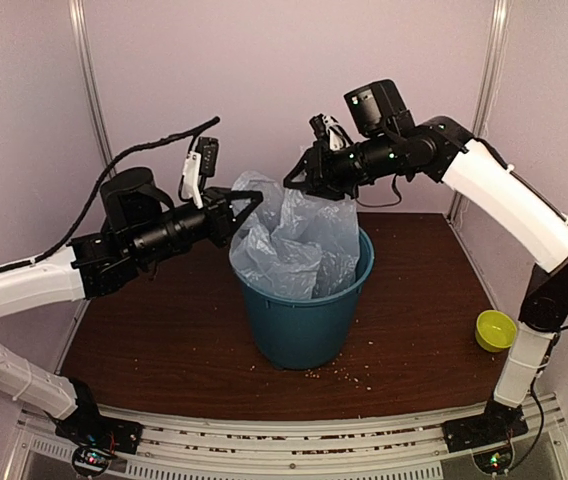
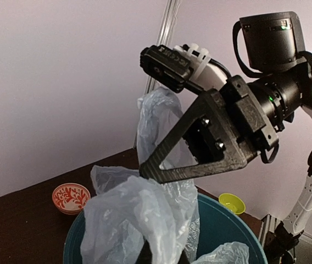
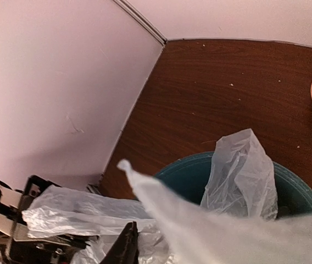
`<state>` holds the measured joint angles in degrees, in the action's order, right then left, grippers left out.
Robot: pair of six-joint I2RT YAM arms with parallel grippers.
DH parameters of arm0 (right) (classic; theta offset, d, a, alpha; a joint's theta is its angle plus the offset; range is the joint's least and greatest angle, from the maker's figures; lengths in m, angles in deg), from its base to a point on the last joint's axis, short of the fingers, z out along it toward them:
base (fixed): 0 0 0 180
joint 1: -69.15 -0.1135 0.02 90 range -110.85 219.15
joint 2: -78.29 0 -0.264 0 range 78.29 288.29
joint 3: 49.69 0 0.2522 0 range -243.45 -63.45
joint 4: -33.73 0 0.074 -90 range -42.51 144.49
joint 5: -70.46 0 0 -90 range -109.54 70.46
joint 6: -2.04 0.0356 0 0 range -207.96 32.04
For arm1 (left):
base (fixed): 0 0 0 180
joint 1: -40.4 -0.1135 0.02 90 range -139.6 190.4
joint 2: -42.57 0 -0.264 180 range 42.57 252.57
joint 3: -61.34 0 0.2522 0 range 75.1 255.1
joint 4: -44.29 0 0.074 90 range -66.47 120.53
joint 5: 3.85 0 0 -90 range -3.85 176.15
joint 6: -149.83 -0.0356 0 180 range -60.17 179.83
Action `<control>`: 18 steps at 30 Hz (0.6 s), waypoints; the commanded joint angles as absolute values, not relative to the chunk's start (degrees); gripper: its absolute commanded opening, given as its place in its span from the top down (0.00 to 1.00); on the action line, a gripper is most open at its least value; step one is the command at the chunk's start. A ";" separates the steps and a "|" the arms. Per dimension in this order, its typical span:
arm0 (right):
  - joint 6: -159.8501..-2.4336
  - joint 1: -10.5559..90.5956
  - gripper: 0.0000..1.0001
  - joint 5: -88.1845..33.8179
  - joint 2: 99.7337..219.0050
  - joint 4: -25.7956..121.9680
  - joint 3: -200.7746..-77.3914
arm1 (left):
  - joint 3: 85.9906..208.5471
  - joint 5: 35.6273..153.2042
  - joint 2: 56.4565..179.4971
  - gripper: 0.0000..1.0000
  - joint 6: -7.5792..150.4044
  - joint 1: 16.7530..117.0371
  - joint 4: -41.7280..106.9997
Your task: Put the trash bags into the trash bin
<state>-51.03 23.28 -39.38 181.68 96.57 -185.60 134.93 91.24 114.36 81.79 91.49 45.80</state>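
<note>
translucent grey-blue bag [image 1: 299, 245] in teal bin [image 1: 304, 325], any lettering illegible

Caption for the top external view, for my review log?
Left gripper holds and right gripper closes on the trash bag over the trash bin, its lower part inside the rim.

The top external view looks down from high behind the arm bases, with the table [image 1: 164, 340] and trash bin [image 1: 304, 320] mid-frame. The left wrist view sits close above the bin's rim, facing the right arm [image 2: 277, 88] at upper right. The right wrist view looks steeply down from close. All three share the bin and trash bag [image 1: 304, 240].
</note>
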 commanded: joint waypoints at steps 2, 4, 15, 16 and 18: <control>-52.50 23.66 0.82 -36.81 174.99 93.45 -176.56 | 137.18 91.41 116.79 1.00 82.08 91.38 45.87; -52.90 23.74 0.87 -36.60 172.42 91.81 -172.20 | 137.59 91.33 117.61 1.00 82.43 91.38 45.11; -53.93 24.48 0.94 -35.15 158.06 89.21 -161.88 | 143.66 85.85 112.86 1.00 85.29 91.42 30.89; -53.90 24.57 0.94 -35.13 156.39 88.53 -159.88 | 143.61 85.72 112.01 1.00 85.24 91.43 29.01; -54.36 24.68 0.94 -35.30 152.68 87.03 -154.95 | 142.68 85.41 110.15 1.00 85.23 91.39 25.09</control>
<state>-53.30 24.22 -36.43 158.10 89.69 -161.23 141.77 87.19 114.32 84.37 91.49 32.60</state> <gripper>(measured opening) 0.063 0.003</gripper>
